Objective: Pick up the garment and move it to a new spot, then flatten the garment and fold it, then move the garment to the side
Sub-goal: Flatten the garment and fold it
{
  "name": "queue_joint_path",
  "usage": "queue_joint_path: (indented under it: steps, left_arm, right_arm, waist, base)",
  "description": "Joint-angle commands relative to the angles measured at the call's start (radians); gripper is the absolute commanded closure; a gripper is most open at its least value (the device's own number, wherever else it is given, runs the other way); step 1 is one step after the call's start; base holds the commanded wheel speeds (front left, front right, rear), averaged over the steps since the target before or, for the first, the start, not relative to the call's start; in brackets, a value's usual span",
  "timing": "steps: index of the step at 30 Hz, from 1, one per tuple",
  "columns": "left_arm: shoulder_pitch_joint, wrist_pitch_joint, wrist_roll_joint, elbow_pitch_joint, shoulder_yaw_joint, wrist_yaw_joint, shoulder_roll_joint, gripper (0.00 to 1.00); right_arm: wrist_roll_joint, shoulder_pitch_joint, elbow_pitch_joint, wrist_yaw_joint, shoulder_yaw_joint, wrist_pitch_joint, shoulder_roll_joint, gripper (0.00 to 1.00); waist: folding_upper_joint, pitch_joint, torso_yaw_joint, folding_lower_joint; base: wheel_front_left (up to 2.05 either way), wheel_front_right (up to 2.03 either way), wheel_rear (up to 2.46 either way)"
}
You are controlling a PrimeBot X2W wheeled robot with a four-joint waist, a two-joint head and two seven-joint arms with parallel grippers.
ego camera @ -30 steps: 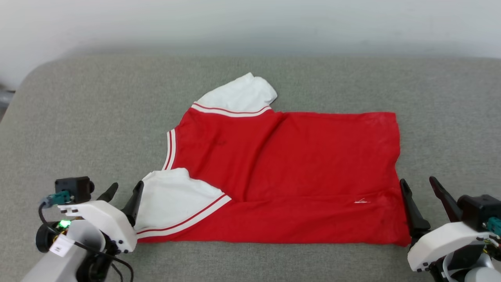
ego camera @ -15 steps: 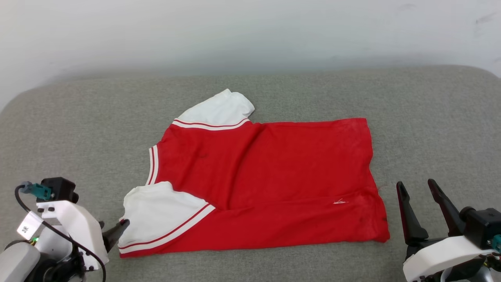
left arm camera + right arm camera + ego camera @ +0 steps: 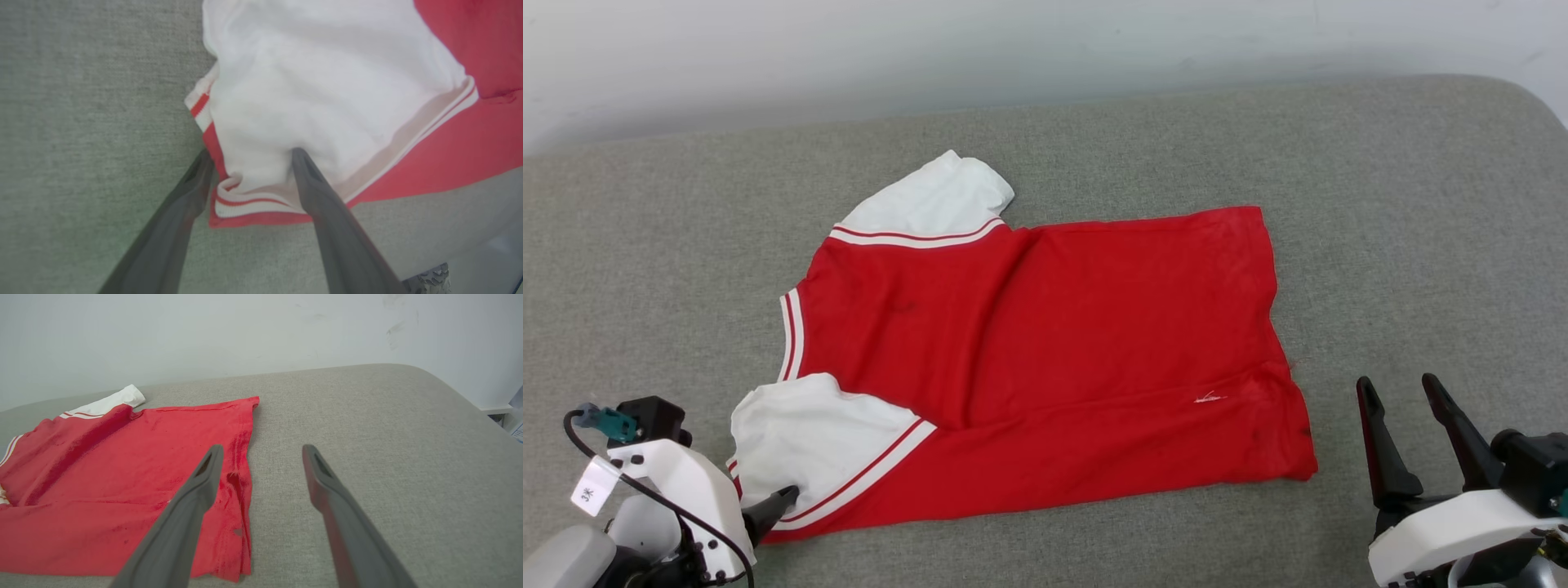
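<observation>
The garment (image 3: 1045, 359), a red jersey with white sleeves and striped trim, lies spread flat on the grey cushion (image 3: 1405, 212), collar to the left. My left gripper (image 3: 250, 155) is open and straddles the near corner of the front white sleeve (image 3: 809, 433). One of its fingertips (image 3: 788, 493) rests on the sleeve cloth, the other at the cuff edge. My right gripper (image 3: 1401, 392) stands open at the lower right, a little off the garment's hem (image 3: 245, 465), with nothing between its fingers.
The grey cushion's rounded far edge meets a pale wall (image 3: 1045, 49). Bare cushion stretches to the right of the garment's hem and along the front. The far white sleeve (image 3: 931, 200) points toward the wall.
The head camera has turned, shifting the whole picture. My left gripper has dropped from beside the sleeve to its near corner. My right gripper has come away from the hem corner.
</observation>
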Motion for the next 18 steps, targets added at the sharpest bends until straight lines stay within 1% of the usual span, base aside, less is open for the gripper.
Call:
queue_joint_path:
  steps: [1, 2, 5, 10, 13, 18]
  left_arm:
    - [0.017, 0.014, -0.011, 0.017, -0.026, -0.014, -0.036, 0.95]
    - [0.019, 0.017, -0.017, 0.023, -0.031, -0.023, -0.052, 1.00]
    - [0.018, 0.024, -0.024, 0.037, -0.044, -0.042, -0.073, 1.00]
    - [0.002, 0.011, -0.008, 0.059, -0.045, -0.056, -0.077, 1.00]
    - [-0.015, -0.017, 0.009, 0.046, -0.032, -0.061, -0.066, 1.00]
    - [-0.049, -0.056, 0.045, -0.020, -0.008, -0.047, -0.037, 1.00]
  right_arm:
    - [0.007, -0.014, 0.002, -0.001, -0.005, 0.004, 0.005, 0.00]
    - [0.011, -0.012, 0.004, -0.001, -0.008, 0.011, 0.006, 0.00]
    - [0.031, -0.008, 0.009, -0.001, -0.025, 0.043, -0.001, 0.00]
    - [0.079, -0.011, 0.008, -0.001, -0.044, 0.133, -0.020, 0.00]
    - [0.107, -0.018, 0.016, -0.001, -0.054, 0.242, -0.041, 0.00]
    - [0.134, -0.044, 0.032, -0.001, -0.051, 0.496, -0.097, 0.00]
  waist:
    - [0.0000, 0.007, -0.003, 0.0000]
    - [0.0000, 0.008, -0.003, 0.0000]
    - [0.0000, 0.008, 0.002, 0.0000]
    - [0.0000, -0.001, 0.012, 0.0000]
    - [0.0000, -0.005, 0.018, 0.0000]
    - [0.0000, 0.001, 0.043, 0.0000]
  base:
    - [0.00, 0.00, 0.00]
    - [0.00, 0.00, 0.00]
    - [0.00, 0.00, 0.00]
    - [0.00, 0.00, 0.00]
    - [0.00, 0.00, 0.00]
    - [0.00, 0.00, 0.00]
